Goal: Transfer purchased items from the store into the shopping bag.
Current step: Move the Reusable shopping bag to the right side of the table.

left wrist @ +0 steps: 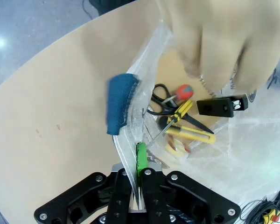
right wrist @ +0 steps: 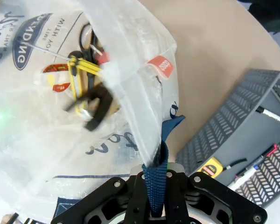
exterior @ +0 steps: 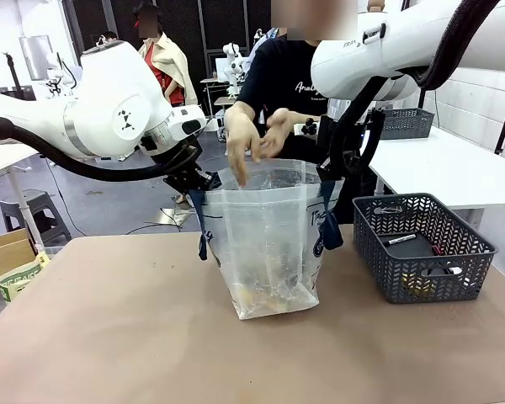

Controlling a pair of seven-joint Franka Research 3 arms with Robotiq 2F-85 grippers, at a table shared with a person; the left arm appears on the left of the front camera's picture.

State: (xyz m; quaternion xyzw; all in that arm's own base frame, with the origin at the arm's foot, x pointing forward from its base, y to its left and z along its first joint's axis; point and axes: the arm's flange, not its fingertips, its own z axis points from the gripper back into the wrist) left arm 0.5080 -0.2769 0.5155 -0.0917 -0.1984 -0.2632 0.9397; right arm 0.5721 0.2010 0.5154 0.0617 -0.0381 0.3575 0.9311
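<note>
**Two tight grips, one open mouth**

Front view: my left gripper (exterior: pixel 192 178) was pinched shut on the left rim of the translucent whitish plastic shopping bag (exterior: pixel 273 252), which stood upright on the brown table (exterior: pixel 109 320). My right gripper (exterior: pixel 330 172) was clamped on the opposite side. The person's two hands (exterior: pixel 240 139) were over the bag's open mouth, one with its fingers dipping inside. The dark grey lattice plastic basket (exterior: pixel 421 286) stood to the right of the bag, apart from it.

Left wrist view: my jaws were closed on the thin plastic rim, just beside a dark navy fabric strap handle (left wrist: pixel 120 103). At the bottom of the bag lay black-handled scissors (left wrist: pixel 159 95), a red-handled screwdriver (left wrist: pixel 182 90) and a yellow-and-black utility knife (left wrist: pixel 191 134). A black rectangular block (left wrist: pixel 222 105) showed beneath a blurred hand; I could not tell whether it was resting.

Right wrist view: my jaws were closed on the other navy strap. The basket held a white marker pen (right wrist: pixel 272 115) and a small yellow-and-black item (right wrist: pixel 213 166).
</note>
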